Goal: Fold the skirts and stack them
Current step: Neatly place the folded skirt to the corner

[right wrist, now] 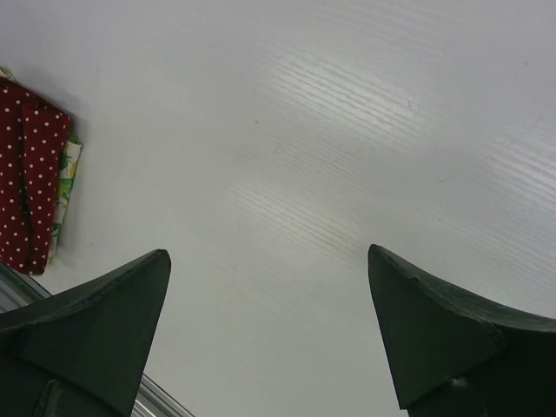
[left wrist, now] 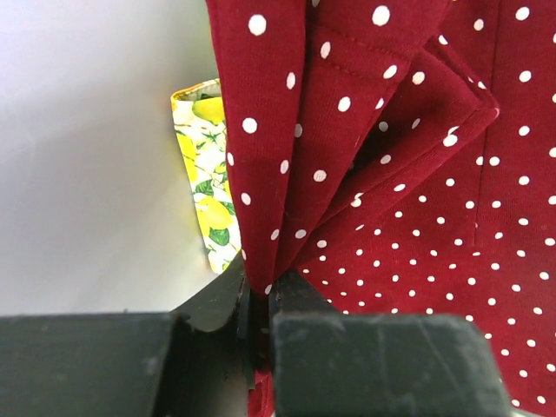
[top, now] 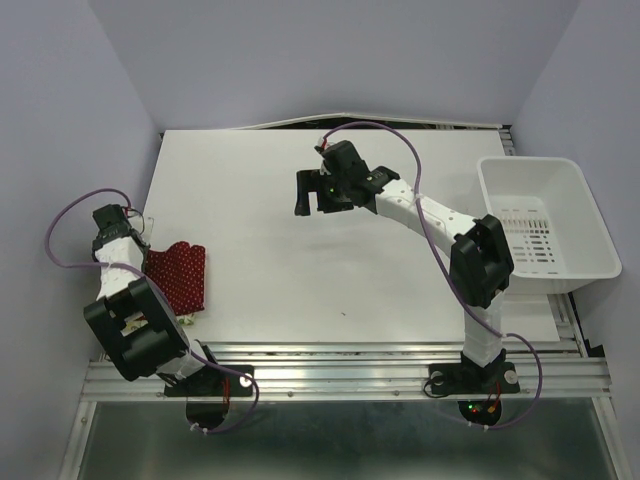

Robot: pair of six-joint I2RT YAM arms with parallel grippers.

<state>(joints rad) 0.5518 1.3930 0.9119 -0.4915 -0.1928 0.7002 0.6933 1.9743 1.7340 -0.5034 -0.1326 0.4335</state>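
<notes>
The dark red polka-dot skirt (top: 178, 276) lies folded at the table's left edge, on top of the lemon-print skirt, of which only an edge shows (left wrist: 207, 165). My left gripper (left wrist: 258, 295) is shut on a fold of the red skirt (left wrist: 391, 174) and pinches its edge; in the top view it sits at the skirt's far left (top: 135, 243). My right gripper (top: 318, 195) is open and empty, held above the middle of the table, far from the skirts. The right wrist view shows both skirts at its left edge (right wrist: 30, 182).
A white plastic bin (top: 545, 225) stands at the right edge of the table (top: 300, 260). A metal rail (top: 340, 370) runs along the near edge by the arm bases.
</notes>
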